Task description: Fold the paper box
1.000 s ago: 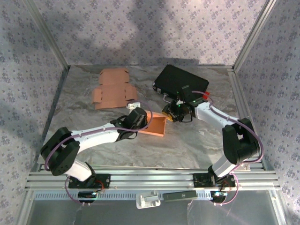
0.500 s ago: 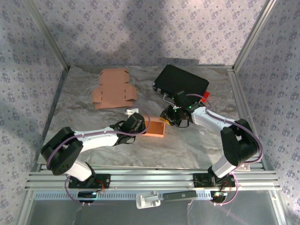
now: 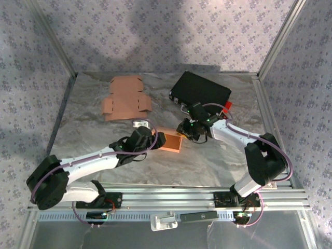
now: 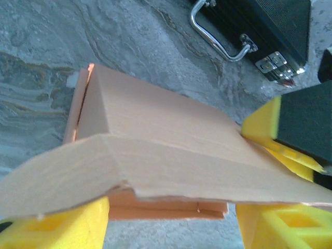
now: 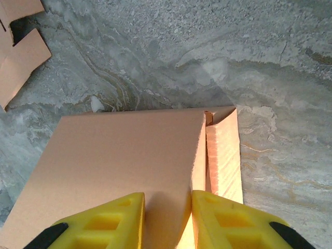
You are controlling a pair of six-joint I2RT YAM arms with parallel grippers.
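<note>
your right gripper point(image 5: 168, 215) is closing on a wall of the paper box point(image 3: 170, 141), mid-table near the black case point(image 3: 201, 89). your left gripper point(image 4: 166, 215) stands open, jaws wide at its flap.

Half-folded paper box point(image 3: 171, 141) mid-table, between left gripper point(image 3: 155, 138) and right gripper point(image 3: 185, 130). Behind them, flat cardboard blank point(image 3: 126, 98) at left, black case point(image 3: 202, 89) at right.
</note>
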